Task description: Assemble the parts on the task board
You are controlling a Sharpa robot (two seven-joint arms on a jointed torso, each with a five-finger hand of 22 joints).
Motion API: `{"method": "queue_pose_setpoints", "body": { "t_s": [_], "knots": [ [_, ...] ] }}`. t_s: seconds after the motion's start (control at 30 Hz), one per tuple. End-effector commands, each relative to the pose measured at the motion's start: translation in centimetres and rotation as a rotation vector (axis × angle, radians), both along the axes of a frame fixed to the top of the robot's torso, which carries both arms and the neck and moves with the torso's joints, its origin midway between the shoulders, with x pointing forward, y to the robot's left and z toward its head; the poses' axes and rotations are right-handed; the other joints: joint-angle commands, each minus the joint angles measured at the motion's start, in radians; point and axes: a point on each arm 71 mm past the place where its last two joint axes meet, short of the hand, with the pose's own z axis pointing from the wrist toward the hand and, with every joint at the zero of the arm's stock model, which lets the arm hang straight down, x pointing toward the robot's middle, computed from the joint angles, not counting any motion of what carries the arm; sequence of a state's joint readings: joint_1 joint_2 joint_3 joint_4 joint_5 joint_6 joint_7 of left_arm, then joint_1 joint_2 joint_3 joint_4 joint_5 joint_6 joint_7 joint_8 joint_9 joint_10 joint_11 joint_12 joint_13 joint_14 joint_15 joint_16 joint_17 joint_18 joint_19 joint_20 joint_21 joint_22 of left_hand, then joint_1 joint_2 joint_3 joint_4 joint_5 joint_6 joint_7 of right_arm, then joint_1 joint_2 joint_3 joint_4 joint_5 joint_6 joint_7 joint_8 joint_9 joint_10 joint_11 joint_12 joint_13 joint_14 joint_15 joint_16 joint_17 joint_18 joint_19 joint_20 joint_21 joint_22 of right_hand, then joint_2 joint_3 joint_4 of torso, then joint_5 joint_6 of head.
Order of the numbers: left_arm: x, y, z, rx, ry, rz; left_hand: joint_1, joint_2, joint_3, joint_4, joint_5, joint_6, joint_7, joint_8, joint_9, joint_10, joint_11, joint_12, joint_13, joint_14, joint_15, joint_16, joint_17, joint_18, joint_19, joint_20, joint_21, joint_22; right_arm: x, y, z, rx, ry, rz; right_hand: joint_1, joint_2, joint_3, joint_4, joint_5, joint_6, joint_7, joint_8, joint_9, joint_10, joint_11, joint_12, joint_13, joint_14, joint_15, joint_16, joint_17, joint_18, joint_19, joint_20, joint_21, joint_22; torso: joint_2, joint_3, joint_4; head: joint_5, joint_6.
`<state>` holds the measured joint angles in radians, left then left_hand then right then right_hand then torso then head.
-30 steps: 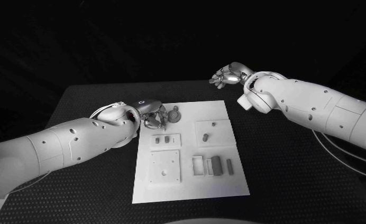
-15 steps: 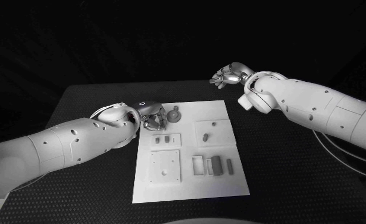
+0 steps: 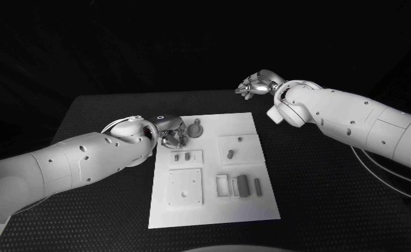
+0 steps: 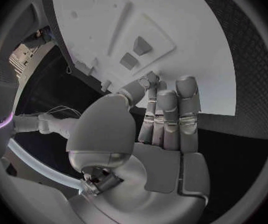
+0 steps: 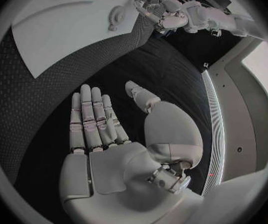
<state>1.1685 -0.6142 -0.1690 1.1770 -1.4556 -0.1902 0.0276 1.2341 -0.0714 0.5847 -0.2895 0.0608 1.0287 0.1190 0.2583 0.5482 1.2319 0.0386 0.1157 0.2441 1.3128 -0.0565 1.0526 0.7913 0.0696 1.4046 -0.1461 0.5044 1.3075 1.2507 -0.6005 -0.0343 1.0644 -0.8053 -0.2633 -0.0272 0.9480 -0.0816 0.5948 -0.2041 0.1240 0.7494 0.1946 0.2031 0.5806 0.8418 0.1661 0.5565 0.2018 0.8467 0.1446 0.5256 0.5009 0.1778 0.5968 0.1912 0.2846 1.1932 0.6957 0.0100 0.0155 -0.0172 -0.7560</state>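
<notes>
The white task board point(image 3: 214, 204) lies in the middle of the black table. On it are a round toothed grey part point(image 3: 197, 128) near its far left corner, two small pieces point(image 3: 182, 157) in a recessed plate, a short peg point(image 3: 230, 154) and long bars point(image 3: 242, 185). My left hand point(image 3: 171, 131) hovers at the board's far left corner, just left of the round part. In the left wrist view its fingers point(image 4: 168, 114) are stretched out together over the board's edge point(image 4: 190, 45), with a small part pinched between thumb and index finger. My right hand point(image 3: 255, 85) hangs raised beyond the board's far right corner, its fingers point(image 5: 93, 117) straight and empty.
A square plate with holes point(image 3: 185, 186) and a slotted frame point(image 3: 223, 185) sit on the board's near half. Black table surface point(image 3: 325, 204) surrounds the board on all sides. The right wrist view shows the round part point(image 5: 117, 15) and my left hand point(image 5: 171, 15) across the table.
My left hand has shifted very slightly by the board's far left corner. The right hand and the parts on the board have stayed put.
</notes>
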Motion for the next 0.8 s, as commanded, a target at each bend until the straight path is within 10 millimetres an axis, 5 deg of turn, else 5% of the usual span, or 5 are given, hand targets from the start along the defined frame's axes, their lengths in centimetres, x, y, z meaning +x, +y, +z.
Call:
{"method": "queue_pose_setpoints", "body": {
  "t_s": [0.03, 0.8],
  "knots": [
    [-0.3, -0.2, -0.4, 0.020, 0.026, -0.016, -0.003, 0.007, 0.005, 0.002, 0.006, 0.008, 0.002, 0.007, 0.000, 0.021, 0.016, 0.001, 0.001, -0.002, -0.003, 0.007, -0.001, 0.092, -0.002, -0.007, -0.005, 0.016, 0.0, 0.1, 0.0, -0.001, 0.003, 0.011, 0.005, -0.001, -0.005, 0.001, 0.002, -0.004, 0.033, 0.006, -0.001, 0.008, -0.002, -0.006, -0.001, 0.006, -0.001, -0.006, 0.002, -0.005, 0.000, 0.004, -0.005, 0.001, 0.000, -0.0003, 0.0015, -0.001, -0.001],
    [-0.6, -1.0, -1.4, 0.046, 0.039, -0.037, -0.006, 0.011, 0.004, 0.003, 0.005, 0.004, 0.004, 0.004, -0.002, 0.017, 0.017, -0.005, 0.003, -0.003, -0.001, 0.006, -0.005, 0.090, -0.003, -0.007, -0.007, 0.016, 0.0, 0.2, 0.0, 0.000, 0.003, 0.013, 0.006, -0.001, -0.006, 0.001, 0.002, -0.004, 0.033, 0.006, -0.002, 0.008, -0.002, -0.006, -0.003, 0.006, -0.001, -0.009, 0.004, -0.004, 0.001, 0.004, -0.007, 0.002, 0.000, -0.0015, 0.0009, -0.003, -0.002]
  ]
}}
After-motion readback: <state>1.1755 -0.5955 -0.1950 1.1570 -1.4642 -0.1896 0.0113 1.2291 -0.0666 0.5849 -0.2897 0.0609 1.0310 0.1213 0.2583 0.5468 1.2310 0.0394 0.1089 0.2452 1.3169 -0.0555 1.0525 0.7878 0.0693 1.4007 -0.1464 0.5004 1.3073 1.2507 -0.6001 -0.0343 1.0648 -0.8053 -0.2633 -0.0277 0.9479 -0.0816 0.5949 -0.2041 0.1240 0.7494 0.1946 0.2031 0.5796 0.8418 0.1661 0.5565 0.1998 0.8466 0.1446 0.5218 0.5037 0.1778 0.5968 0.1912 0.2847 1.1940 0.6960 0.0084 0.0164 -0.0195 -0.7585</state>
